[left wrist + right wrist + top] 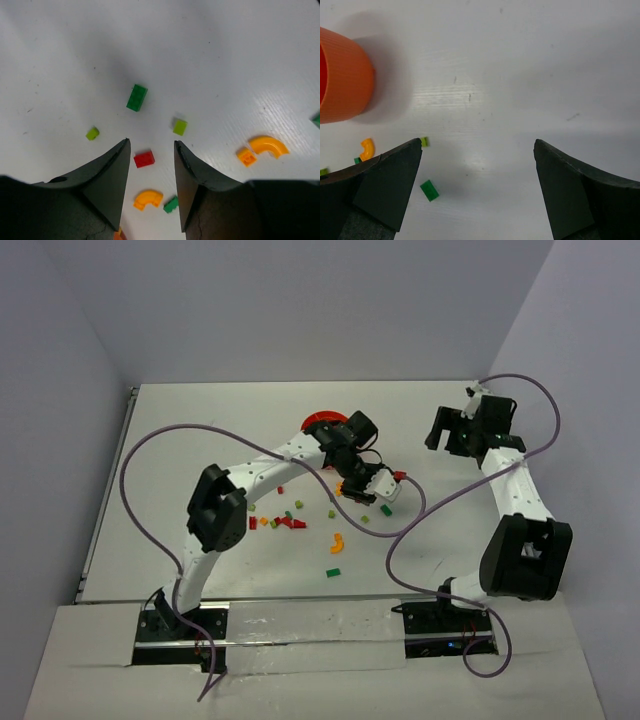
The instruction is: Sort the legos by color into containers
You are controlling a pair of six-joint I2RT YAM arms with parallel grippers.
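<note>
Left jaws are hanging half-open over red lego (144, 159), seemingly for pick; right jaws are gaping empty near bowl (342, 75).

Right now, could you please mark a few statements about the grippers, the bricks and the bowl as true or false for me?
1. The right gripper stands open, with nothing between its fingers. True.
2. A red brick lies on the table between the left gripper's fingers. True.
3. Every brick is already inside the orange bowl. False: many lie loose on the table.
4. The left gripper is clamped on a dark green brick. False: its jaws stand apart, and the dark green brick lies on the table beyond its fingertips.
</note>
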